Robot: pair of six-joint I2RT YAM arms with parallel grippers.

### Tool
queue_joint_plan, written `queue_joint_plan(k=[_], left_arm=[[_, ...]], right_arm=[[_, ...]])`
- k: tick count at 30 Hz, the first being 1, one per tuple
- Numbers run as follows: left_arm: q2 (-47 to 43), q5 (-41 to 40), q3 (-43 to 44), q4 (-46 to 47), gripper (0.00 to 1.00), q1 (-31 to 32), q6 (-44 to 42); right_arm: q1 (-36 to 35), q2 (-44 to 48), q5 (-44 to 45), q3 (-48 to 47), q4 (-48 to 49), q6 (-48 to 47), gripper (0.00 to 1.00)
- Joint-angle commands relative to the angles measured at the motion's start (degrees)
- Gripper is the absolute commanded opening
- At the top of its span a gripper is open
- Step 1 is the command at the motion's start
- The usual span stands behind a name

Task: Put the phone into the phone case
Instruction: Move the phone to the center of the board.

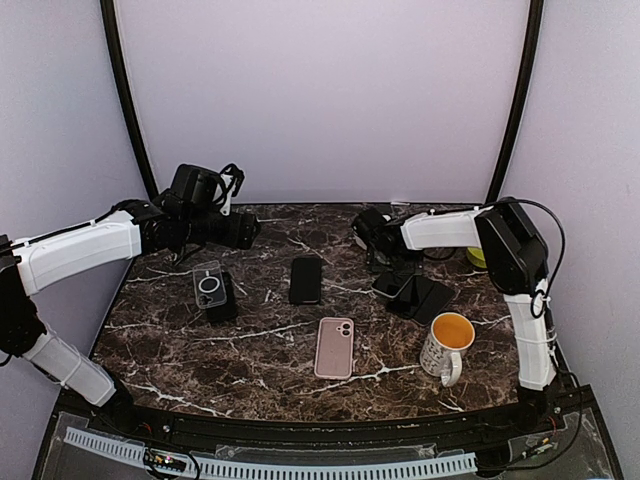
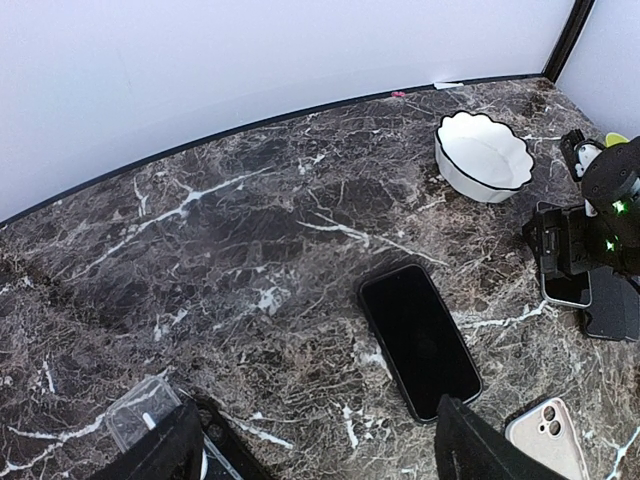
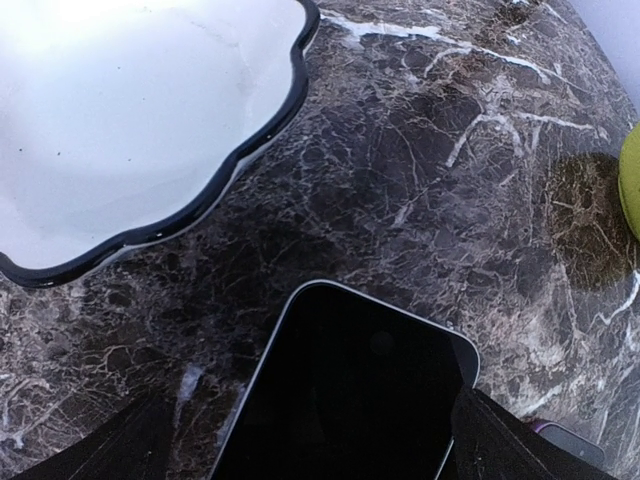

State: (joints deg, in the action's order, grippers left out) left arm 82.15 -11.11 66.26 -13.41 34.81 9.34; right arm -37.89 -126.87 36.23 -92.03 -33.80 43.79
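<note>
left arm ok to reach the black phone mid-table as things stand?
Probably yes. The open left pincer hovers just short of the black phone, with only bare marble between. The clear case lies off to its side, and the right arm is further off.

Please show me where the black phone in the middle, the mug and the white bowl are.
black phone (image 1: 306, 279), top view, middle of its dark face.
mug (image 1: 438, 352), top view, white outer wall below the rim.
white bowl (image 2: 485, 152), left wrist view, bare inner bottom.
</note>
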Motion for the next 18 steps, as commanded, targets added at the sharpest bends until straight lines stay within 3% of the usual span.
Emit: queue_joint_plan(k=[1, 5, 11, 18], left_arm=[[-0.9, -0.1, -0.8, 0.6, 0.82, -0.3, -1.0], [-1.0, 0.4, -0.8, 0.6, 0.82, -0.3, -0.9], [-1.1, -0.1, -0.7, 0.6, 0.82, -0.3, -1.2], [-1.6, -0.5, -0.7, 0.7, 0.82, -0.3, -1.5]], right_arm=[[-0.3, -1.8, -4.4, 1.8, -1.1, -0.9, 0.99], [-0.3, -0.7, -8.1, 4.0, 0.1, -2.6, 0.99], [-1.5, 3.1, -23.7, 9.4, 8.2, -8.1, 0.88], [-4.8, 2.2, -25.9, 8.0, 3.4, -13.3, 0.84]])
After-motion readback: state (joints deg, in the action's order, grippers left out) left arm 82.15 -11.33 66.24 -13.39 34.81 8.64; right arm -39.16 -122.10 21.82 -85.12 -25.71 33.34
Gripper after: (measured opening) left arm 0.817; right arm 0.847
